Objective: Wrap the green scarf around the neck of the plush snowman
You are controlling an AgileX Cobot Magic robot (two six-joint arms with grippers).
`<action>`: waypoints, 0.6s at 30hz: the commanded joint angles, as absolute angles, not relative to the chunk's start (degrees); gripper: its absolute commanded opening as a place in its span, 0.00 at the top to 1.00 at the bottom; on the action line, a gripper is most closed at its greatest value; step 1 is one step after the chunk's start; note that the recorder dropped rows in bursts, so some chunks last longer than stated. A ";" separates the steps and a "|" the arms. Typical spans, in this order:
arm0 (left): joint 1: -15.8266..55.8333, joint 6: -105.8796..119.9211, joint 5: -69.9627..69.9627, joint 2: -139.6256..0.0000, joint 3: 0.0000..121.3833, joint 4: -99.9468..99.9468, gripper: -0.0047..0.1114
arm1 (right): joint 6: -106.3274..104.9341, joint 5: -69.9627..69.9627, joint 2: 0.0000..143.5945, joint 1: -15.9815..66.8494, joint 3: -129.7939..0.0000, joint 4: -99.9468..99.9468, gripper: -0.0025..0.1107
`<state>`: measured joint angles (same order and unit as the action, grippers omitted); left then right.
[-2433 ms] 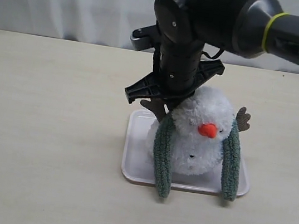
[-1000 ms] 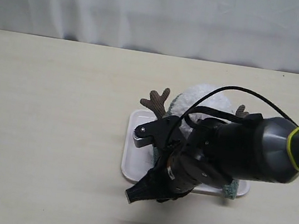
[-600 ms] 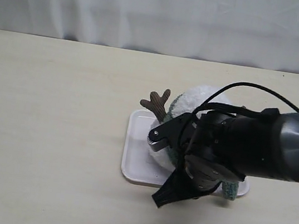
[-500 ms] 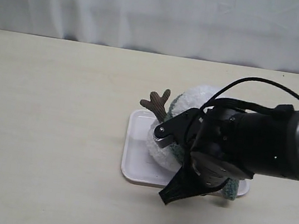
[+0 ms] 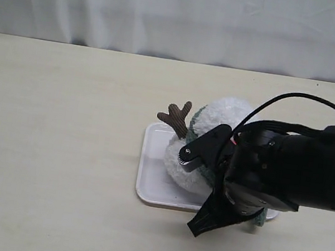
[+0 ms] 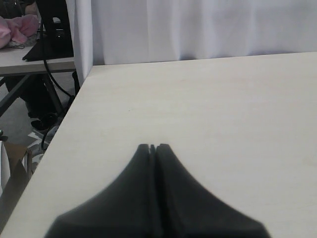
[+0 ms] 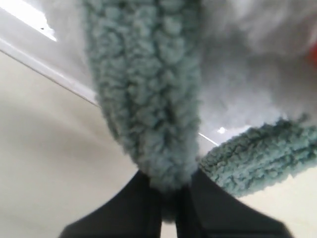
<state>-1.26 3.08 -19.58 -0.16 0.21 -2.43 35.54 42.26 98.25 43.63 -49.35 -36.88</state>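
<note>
The plush snowman (image 5: 223, 108) stands on a white tray (image 5: 148, 173), one brown twig arm (image 5: 175, 115) sticking out. My right arm (image 5: 286, 175) covers its front and lower body. The green scarf (image 7: 148, 99) hangs down the snowman's white body (image 7: 247, 74), and my right gripper (image 7: 170, 198) is shut on its rounded end. The scarf's other end (image 7: 257, 158) lies beside it at the tray's edge. A bit of scarf (image 5: 198, 114) shows at the neck. My left gripper (image 6: 153, 147) is shut on nothing, over bare table.
The pale table (image 5: 57, 147) spreads all round the tray, with a white curtain (image 5: 172, 12) along the back. In the left wrist view the table's edge (image 6: 74, 104) drops off to a floor with cables and another table.
My right gripper has shut on the scarf's end and carried it rightward across the snowman's front. Earlier still, the arm stood behind the snowman with both scarf ends hanging free.
</note>
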 commanded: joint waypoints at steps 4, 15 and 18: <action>-1.31 2.98 -18.94 0.00 0.00 -2.40 0.96 | 37.76 38.84 101.63 43.84 -49.01 -38.55 0.94; -1.31 2.98 -18.94 0.00 0.00 -2.40 0.96 | 37.65 38.67 104.32 43.84 -49.01 -39.69 0.94; -1.31 2.98 -18.94 0.00 0.00 -2.40 0.96 | 37.65 38.82 104.32 43.84 -49.01 -39.69 0.93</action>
<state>-1.26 3.08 -19.58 -0.16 0.21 -2.43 37.34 38.17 104.38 43.63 -49.25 -39.16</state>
